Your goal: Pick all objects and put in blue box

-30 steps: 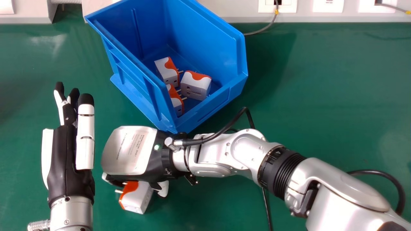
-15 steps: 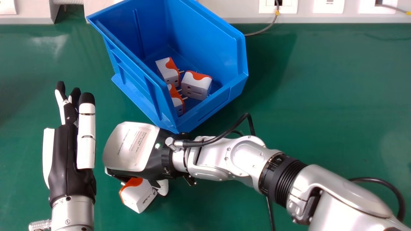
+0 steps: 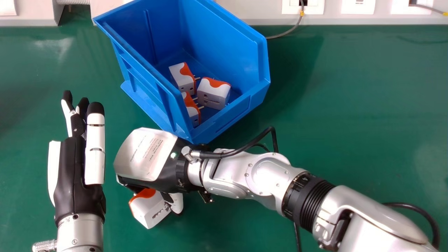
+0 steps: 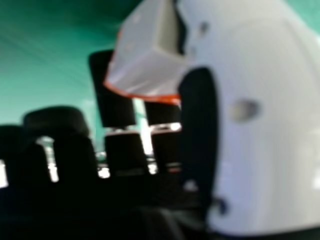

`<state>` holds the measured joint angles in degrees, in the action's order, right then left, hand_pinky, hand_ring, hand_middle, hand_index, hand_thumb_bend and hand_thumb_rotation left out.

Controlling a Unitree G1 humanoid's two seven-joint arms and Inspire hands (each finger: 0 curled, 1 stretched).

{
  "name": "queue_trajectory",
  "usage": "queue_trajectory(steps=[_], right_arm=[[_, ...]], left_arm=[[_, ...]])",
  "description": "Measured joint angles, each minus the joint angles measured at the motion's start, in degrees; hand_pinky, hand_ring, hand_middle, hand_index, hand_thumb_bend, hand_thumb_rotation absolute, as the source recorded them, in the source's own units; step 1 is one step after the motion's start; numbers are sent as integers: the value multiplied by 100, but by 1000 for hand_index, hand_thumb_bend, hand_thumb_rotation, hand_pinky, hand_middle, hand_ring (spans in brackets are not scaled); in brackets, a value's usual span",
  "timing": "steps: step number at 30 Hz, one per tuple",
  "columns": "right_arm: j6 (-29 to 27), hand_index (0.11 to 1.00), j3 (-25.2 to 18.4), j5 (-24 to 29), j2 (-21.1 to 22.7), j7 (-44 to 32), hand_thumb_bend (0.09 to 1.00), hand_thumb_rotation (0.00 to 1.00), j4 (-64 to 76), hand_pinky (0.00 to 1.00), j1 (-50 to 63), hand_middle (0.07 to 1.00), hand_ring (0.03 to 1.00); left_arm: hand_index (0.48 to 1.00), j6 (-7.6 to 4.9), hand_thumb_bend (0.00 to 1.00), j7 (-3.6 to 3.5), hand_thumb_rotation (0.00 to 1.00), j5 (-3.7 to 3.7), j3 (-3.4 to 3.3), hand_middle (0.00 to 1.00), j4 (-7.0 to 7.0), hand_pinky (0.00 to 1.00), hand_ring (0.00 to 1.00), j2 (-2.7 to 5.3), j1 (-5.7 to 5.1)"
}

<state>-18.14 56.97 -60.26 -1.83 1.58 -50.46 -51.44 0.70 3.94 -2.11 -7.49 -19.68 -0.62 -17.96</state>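
Near the blue box point(image 3: 238, 109), right robot hand point(image 3: 147, 154), palm down, pinching an adapter point(image 3: 147, 210)

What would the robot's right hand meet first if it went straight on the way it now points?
The right hand points to the head view's left, the side the left hand is on in that picture. The heights are unclear, so what is first in its line can't be told.

Smooth silver metal right forearm point(image 3: 267, 175) with round screws, ribbed black collar point(image 3: 311, 197), black cable point(image 3: 214, 155), black-and-white plastic right hand point(image 3: 148, 154), small green light point(image 3: 173, 155), black-and-white plastic left hand point(image 3: 71, 182), black fingertips point(image 3: 95, 108), knurled silver connector point(image 3: 44, 245)
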Motion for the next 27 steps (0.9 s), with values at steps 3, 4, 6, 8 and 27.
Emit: queue_trajectory(steps=[3,4,6,8,27], right_arm=[[68,470,-62,29,22,-83,524,129,158,0,92,109,44],[108,470,-77,37,37,-121,524,129,220,0,121,109,44],[158,471,-118,58,119,-218,524,129,403,0,217,111,44],[215,472,-175,106,244,-363,524,129,658,0,336,112,44],[-25,477,-1966,1612,2386,-2377,508,119,5105,13,2466,149,68]], left_arm=[[1000,0,405,-6,1000,0,-7,1000,0,1000,1000,-2,2],[1000,0,405,-8,1000,1,-11,1000,0,1000,1000,-5,3],[1000,0,405,-11,1000,1,-15,1000,0,1000,1000,-10,9],[1000,1,405,-12,1000,0,-18,1000,0,1000,1000,-15,19],[1000,1,421,-96,1000,121,-248,1000,398,1000,1000,-209,429]])
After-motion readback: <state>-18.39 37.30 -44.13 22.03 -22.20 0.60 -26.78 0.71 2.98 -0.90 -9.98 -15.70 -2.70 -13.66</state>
